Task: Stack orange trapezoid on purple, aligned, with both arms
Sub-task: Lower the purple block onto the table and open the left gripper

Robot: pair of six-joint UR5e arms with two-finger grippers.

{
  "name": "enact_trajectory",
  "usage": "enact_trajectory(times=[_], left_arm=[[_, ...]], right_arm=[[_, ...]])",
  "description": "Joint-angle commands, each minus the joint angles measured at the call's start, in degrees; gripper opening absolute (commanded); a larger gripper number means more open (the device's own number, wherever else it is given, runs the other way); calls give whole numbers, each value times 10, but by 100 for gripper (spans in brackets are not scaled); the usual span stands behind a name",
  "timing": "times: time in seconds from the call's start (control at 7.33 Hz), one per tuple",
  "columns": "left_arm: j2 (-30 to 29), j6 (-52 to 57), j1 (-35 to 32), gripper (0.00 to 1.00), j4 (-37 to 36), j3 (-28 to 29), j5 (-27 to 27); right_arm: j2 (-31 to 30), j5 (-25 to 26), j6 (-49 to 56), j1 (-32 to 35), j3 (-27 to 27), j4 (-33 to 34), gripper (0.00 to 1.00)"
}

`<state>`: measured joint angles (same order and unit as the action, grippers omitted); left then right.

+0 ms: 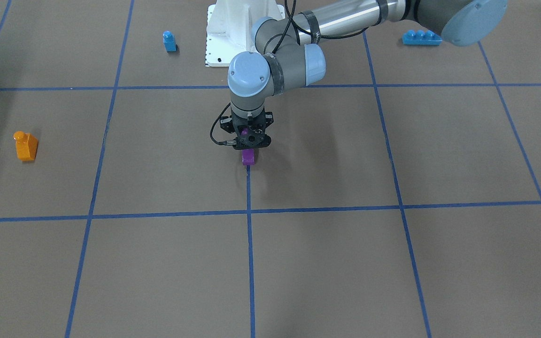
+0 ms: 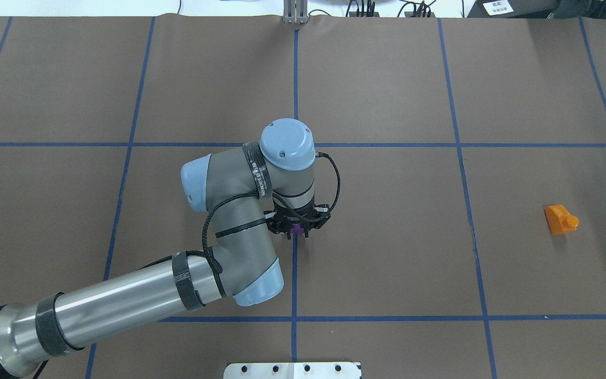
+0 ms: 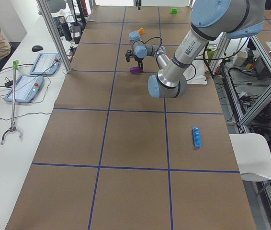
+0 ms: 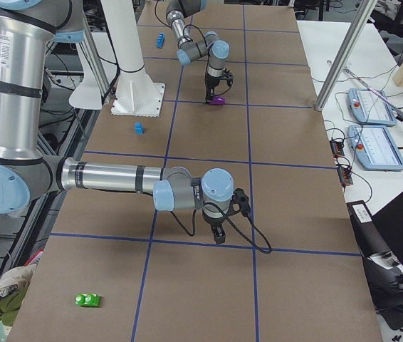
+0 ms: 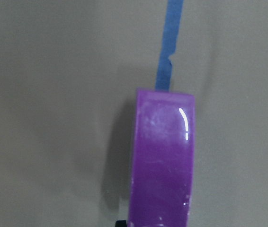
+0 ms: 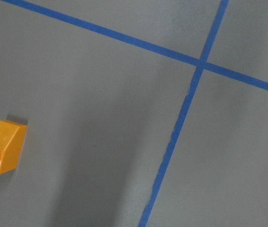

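The purple block [image 1: 248, 157] sits low over the table's middle, at the end of a blue tape line. My left gripper [image 1: 249, 146] points straight down and is shut on its top; I cannot tell whether the block touches the table. The left wrist view shows the block [image 5: 163, 161] close up with its shadow on the paper. The orange trapezoid [image 2: 561, 219] lies alone far to the robot's right, and also shows at the left edge of the right wrist view [image 6: 1, 147]. My right gripper [image 4: 218, 235] hangs above the table, seen only from the side, so I cannot tell its state.
A small blue single-stud block [image 1: 169, 41] and a long blue brick [image 1: 421, 37] stand near the white robot base [image 1: 233, 33]. A green block [image 4: 87, 300] lies at the table's right end. Blue tape lines grid the brown table.
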<state>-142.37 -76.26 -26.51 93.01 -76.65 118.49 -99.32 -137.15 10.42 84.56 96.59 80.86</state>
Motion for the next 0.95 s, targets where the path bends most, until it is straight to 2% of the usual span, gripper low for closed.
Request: enact_trajectory(times=[0.0,0.27,0.41,0.68,0.82], left_arm=[[0,2,2,38,0,0,1],[0,2,2,88,1,-1,1],[0,-1,2,100,0,-3,2],[-2,-5,-1,100,-3,-29,4],[2,-8,-6,100,-9,-68,2]], right_arm=[[0,0,-1,-4,0,0,100],[0,0,-1,-4,0,0,100],[0,0,-1,-4,0,0,100],[0,-1,-1,-4,1,-1,100],[0,-14,-5,-5,3,-2,100]])
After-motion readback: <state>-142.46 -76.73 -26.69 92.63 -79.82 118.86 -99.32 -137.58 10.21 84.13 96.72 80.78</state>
